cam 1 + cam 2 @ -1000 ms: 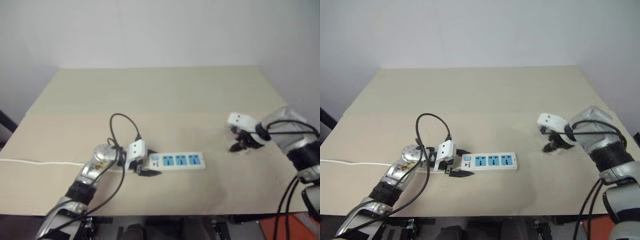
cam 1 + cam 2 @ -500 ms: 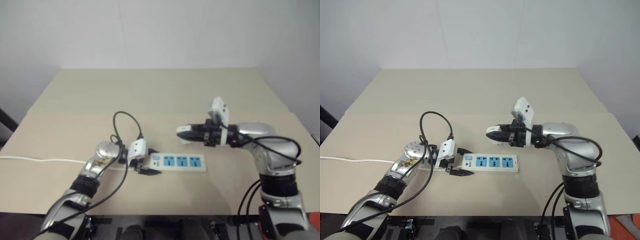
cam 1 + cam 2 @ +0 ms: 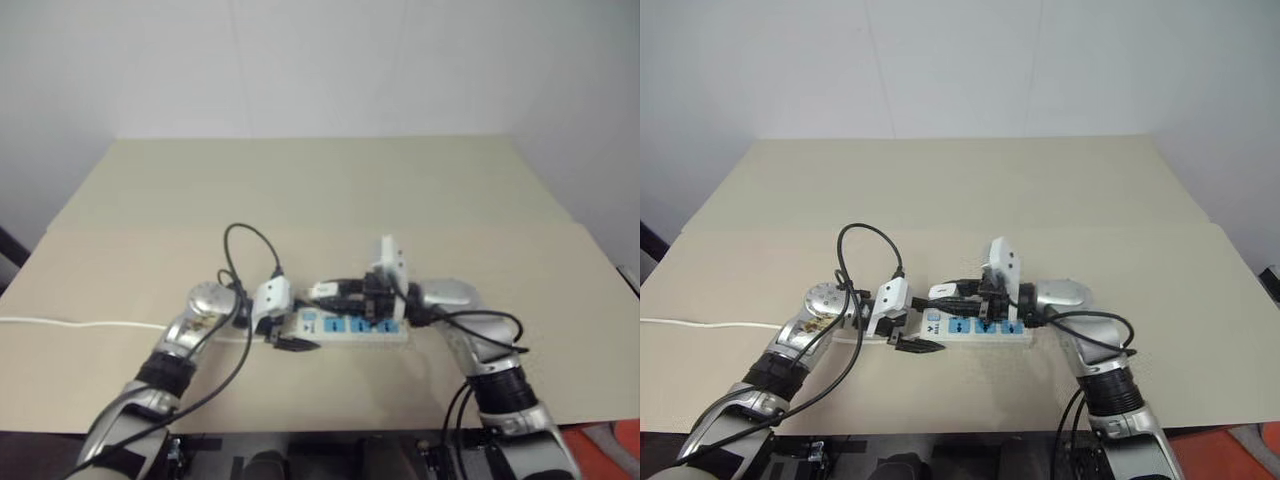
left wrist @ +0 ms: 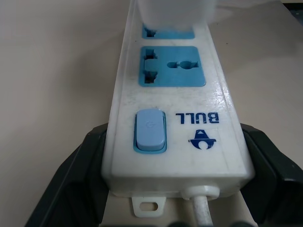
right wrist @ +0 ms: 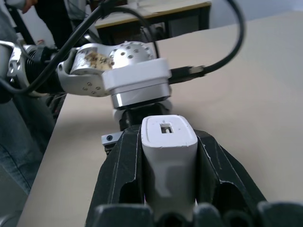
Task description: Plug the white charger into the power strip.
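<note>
The power strip lies across the tan table near its front, white with three blue sockets and a blue switch. My left gripper is shut on its switch end, one black finger on each long side. My right gripper is shut on the white charger and points left, level, just above the strip. The charger hangs over the sockets nearest the switch, and its white body hides part of the second socket. Whether it touches the strip I cannot tell.
The strip's thin white cord runs left off the table. A black cable loops above my left wrist. Past the table's front edge a person's leg in jeans stands beside dark furniture.
My right arm has swung in from the right side of the table, turning its gripper leftward, and carried the charger over the strip. The left gripper and the strip have stayed put.
</note>
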You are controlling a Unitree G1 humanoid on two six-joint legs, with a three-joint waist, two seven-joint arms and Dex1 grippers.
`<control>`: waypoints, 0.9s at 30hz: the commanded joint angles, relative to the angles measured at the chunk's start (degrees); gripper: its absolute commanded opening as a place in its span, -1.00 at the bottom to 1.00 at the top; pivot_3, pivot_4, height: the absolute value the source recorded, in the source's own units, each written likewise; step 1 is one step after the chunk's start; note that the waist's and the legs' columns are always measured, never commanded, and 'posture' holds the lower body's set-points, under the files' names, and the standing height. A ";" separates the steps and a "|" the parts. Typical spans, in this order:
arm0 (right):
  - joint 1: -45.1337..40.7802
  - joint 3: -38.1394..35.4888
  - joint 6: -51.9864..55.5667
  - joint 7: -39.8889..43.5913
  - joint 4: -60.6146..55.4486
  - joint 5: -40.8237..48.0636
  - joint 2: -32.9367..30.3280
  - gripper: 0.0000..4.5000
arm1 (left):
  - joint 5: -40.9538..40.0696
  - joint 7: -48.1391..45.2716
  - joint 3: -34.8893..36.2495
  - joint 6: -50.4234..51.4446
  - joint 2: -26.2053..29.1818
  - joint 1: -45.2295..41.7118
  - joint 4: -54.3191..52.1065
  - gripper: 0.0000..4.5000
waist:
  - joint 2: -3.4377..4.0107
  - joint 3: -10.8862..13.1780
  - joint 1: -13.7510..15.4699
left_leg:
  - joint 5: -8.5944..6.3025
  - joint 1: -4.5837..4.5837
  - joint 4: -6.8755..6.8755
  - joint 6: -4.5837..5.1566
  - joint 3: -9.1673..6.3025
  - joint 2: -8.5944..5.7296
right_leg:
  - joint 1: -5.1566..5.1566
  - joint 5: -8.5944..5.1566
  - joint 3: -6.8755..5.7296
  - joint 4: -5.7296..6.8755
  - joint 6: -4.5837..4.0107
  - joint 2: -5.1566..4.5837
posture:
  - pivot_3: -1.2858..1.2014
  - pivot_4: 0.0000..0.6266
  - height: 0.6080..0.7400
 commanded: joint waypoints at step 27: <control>1.62 2.41 -19.85 3.93 20.25 -5.76 -4.30 -0.50 | 1.47 1.14 -0.53 5.07 4.76 6.34 -6.46 0.46 | -0.10 -0.06 -0.51 | -0.03 0.83 -0.17 0.03 0.00 0.02 | 0.78 -0.10 0.03 -0.15 -0.01 0.01 | 0.03 -0.52 1.00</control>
